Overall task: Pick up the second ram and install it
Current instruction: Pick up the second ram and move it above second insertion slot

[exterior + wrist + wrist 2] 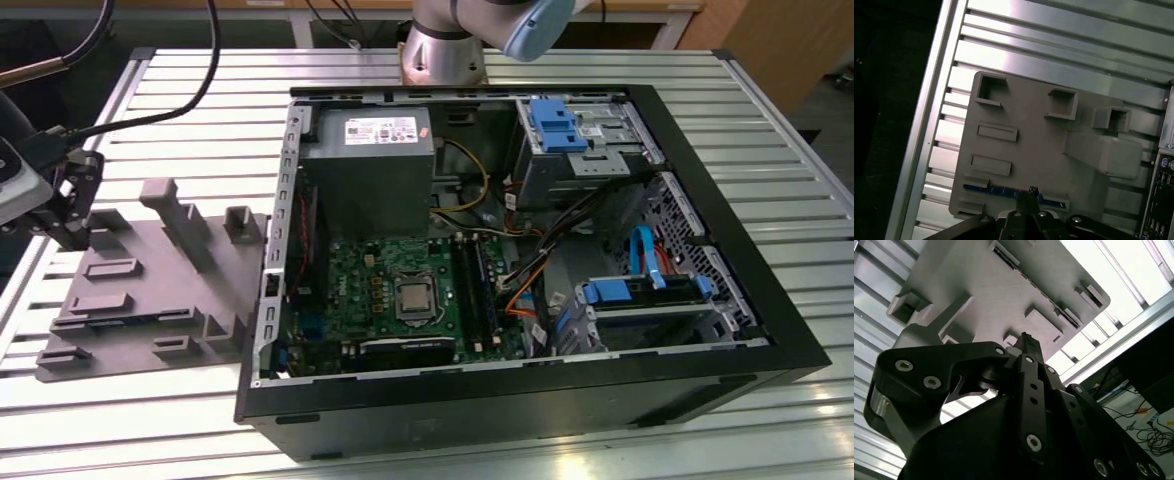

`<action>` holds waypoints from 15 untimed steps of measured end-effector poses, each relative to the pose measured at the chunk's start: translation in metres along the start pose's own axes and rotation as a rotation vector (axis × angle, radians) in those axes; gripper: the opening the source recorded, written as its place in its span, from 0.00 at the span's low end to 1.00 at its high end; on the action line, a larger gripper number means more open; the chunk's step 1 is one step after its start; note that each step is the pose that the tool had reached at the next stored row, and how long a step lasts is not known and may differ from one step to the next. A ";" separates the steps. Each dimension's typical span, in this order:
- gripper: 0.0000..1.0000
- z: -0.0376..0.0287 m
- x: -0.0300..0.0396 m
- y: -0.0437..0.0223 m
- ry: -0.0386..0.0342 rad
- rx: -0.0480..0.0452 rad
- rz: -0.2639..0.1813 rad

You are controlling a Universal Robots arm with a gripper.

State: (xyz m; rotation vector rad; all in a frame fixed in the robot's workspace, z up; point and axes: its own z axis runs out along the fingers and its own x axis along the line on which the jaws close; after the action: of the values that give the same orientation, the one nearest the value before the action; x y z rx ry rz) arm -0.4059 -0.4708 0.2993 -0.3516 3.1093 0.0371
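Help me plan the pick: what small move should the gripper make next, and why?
Probably a short, straight descent onto the second ram. In the first wrist view the gripper sits over the blue stick near its middle, and the stick lies in an edge slot of the grey tray, so it looks lined up; contact is unclear.
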 end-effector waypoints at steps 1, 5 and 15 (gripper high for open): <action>0.11 0.0000 0.0000 0.0000 0.0002 -0.0002 -0.010; 0.11 0.0000 0.0000 0.0000 0.0011 -0.0007 -0.048; 0.11 0.0001 0.0000 0.0000 0.0035 -0.0023 -0.157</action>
State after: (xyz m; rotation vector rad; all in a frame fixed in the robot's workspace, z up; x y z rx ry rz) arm -0.4059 -0.4708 0.2993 -0.5950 3.0739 0.0385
